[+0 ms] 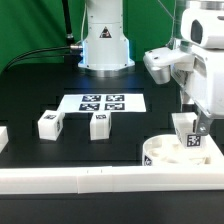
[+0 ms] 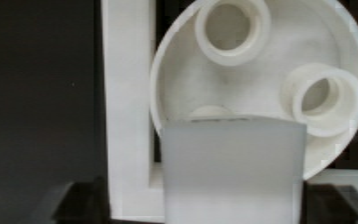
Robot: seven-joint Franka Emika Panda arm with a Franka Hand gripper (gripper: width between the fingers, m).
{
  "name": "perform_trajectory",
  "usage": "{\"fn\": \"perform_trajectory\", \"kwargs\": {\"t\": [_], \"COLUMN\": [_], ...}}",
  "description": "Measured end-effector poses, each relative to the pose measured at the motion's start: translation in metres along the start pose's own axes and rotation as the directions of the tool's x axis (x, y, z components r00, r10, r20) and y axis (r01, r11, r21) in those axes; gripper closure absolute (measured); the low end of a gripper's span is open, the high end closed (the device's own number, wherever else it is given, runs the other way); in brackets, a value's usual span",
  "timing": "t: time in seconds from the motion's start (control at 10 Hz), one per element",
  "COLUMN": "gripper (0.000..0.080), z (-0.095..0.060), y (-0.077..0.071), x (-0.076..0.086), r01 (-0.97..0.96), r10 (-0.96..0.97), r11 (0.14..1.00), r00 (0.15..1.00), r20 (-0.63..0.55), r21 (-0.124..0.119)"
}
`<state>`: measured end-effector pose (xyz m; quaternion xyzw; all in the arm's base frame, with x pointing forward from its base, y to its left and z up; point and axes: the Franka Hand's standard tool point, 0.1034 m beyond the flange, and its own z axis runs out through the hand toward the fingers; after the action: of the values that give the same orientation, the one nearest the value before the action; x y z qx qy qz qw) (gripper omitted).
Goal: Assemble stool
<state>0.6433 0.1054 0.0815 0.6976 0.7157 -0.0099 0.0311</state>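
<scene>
1. Three legs belong to this stool, and from where I stand I cannot tell whether one is set in the seat already. The left leg and the middle leg sit loose on the tabletop, just in front of the marker board and well apart from the seat.
2. One more, the third leg, is upright at the exterior view's right, by the far edge of the seat, with its tag facing the camera.
3. The fingers stand one on each side of that third leg, still open wide, with a gap beside it. To my eye they do not have hold of it yet. Whether it is lifted or resting on something below, I cannot tell.
4. The seat lies flat with its recesses upward, close beside the white border rail at the exterior view's right.
5. As for what holds what, the wrist view shows two round hollows in the seat, the upper recess and the side recess. Both are empty. The third is hidden by a leg in that view, and whether it is filled I cannot tell.
6. I judge the work to be at its start. The third leg is not yet gripped, whether it fills a recess I cannot tell, and the two loose legs are still to be set in.
</scene>
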Motion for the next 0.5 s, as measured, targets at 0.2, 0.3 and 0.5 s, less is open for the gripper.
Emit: {"fn": "perform_trajectory", "kwargs": {"t": [0.2, 0.3, 0.5], "gripper": [0.0461, 0.0461, 0.0461], "z": [0.0002, 0.0002, 0.0005], "y": [-0.0002, -0.0002, -0.0010], "x": [-0.0008, -0.0011, -0.0015], "r01": [-0.044, -0.047, -0.215], "r10": [0.044, 0.047, 0.215], "r11": [0.999, 0.999, 0.977], "r00": [0.999, 0.999, 0.977], "r20": [0.001, 0.001, 0.002], "r21": [0.001, 0.001, 0.005]}}
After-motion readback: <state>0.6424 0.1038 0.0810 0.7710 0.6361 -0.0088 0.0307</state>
